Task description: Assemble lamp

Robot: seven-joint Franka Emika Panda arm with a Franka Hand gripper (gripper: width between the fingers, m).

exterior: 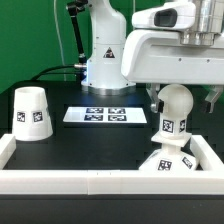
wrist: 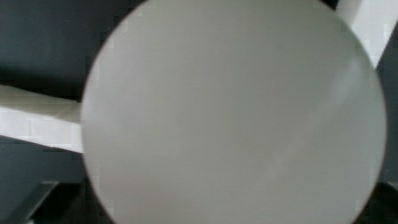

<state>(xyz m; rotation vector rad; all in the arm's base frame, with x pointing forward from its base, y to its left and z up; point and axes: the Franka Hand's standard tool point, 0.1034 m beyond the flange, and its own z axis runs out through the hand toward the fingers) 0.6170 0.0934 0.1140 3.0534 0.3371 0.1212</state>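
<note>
The white ball-shaped bulb (exterior: 177, 103) stands upright with its tagged neck on the low white base (exterior: 166, 163) at the exterior view's right, inside the walled area. My gripper (exterior: 181, 101) hangs straight over it, with a dark finger showing on each side of the ball and a small gap to it. In the wrist view the bulb (wrist: 231, 110) fills almost the whole picture and the fingertips show at both lower corners. The cup-like shade (exterior: 32, 112) stands alone at the exterior view's left, mouth down, tag facing the camera.
The marker board (exterior: 97, 115) lies flat on the black table between the shade and the bulb. A low white wall (exterior: 90, 181) runs along the front and turns up both sides. The arm's white pedestal (exterior: 104, 62) stands behind.
</note>
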